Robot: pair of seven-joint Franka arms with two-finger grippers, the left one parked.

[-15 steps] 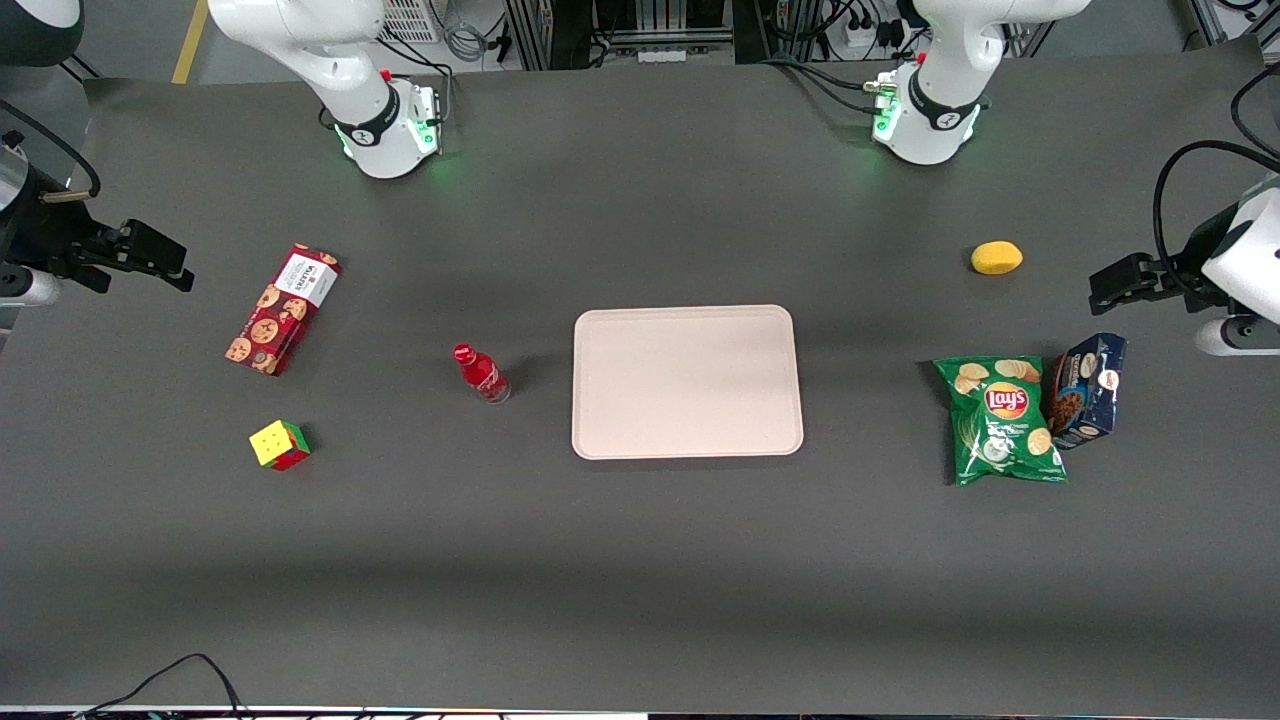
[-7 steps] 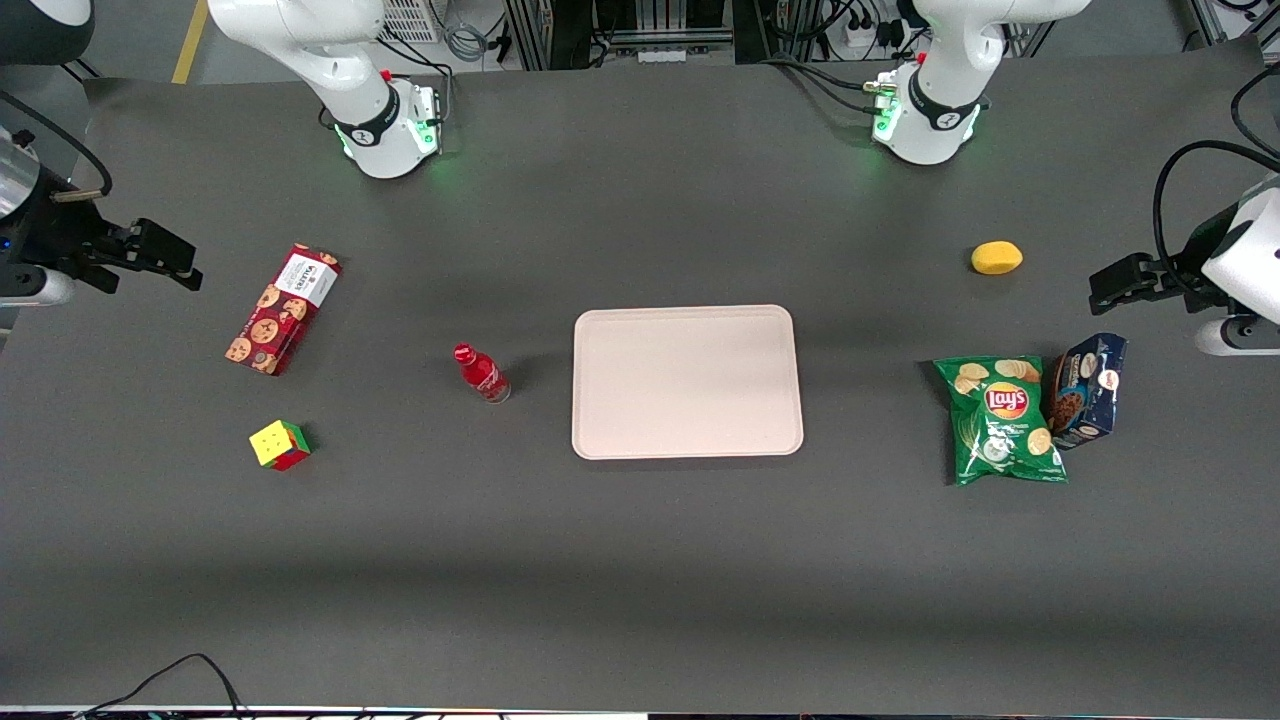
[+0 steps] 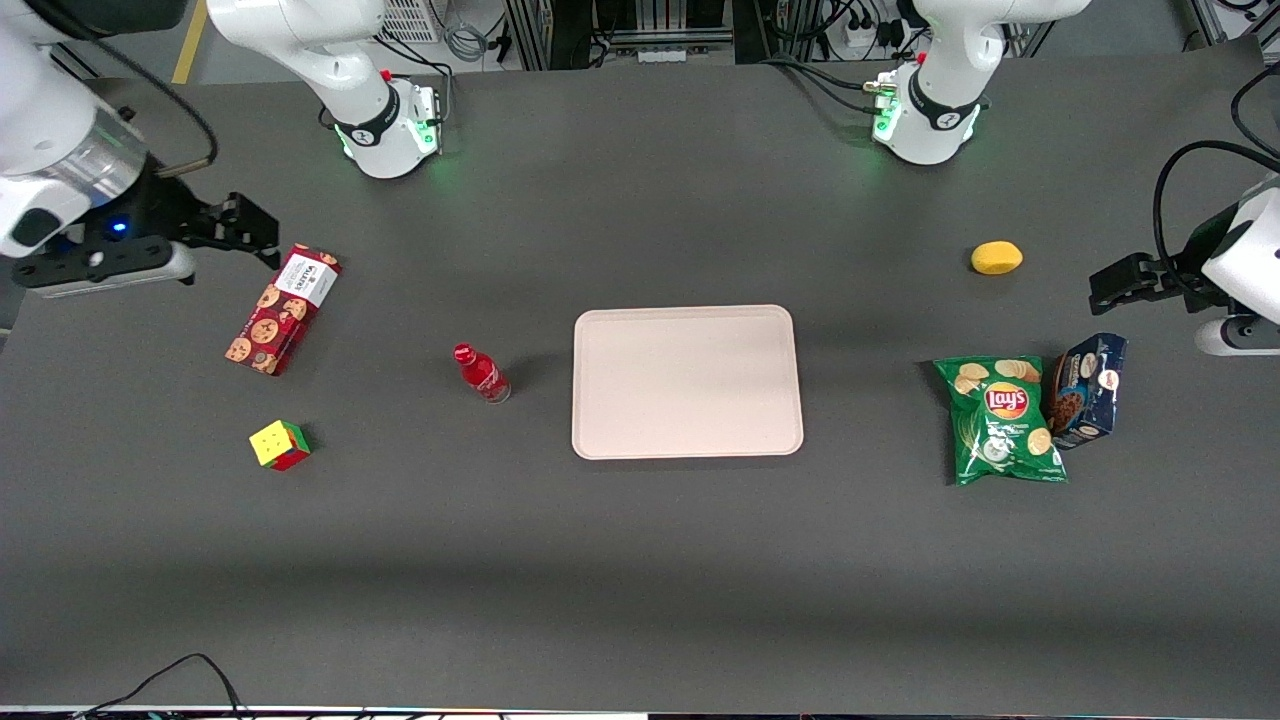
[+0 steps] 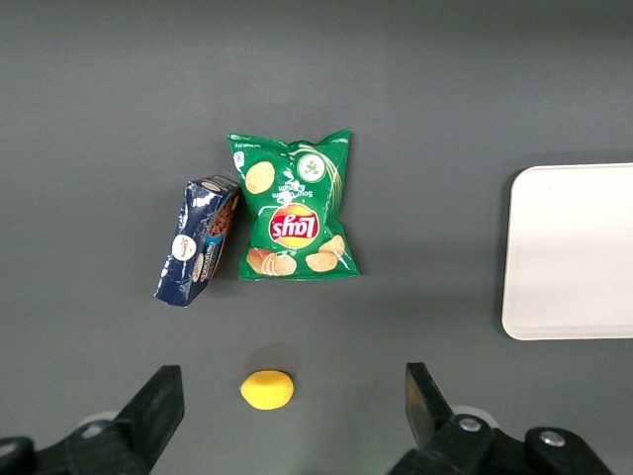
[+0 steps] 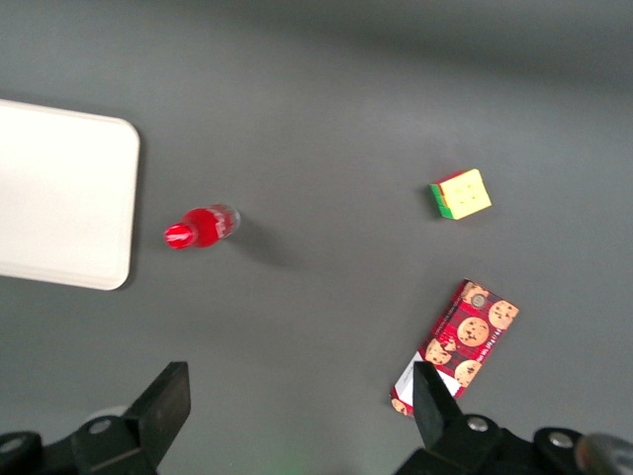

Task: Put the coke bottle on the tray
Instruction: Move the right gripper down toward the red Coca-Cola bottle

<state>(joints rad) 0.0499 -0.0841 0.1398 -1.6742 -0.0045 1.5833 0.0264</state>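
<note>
Tray (image 3: 687, 381) lay flat at mid-table with nothing on it. Next in size, the red cookie box (image 3: 283, 309) lay toward the working arm's end, and the gripper (image 3: 247, 225) hung above the table just beside its farther end, jaws spread wide and holding nothing. The cube (image 3: 279, 444) sat nearer the front camera than that box. Smallest, the coke bottle (image 3: 481, 373) stood on the table near the tray's short edge, not touching it.
</note>
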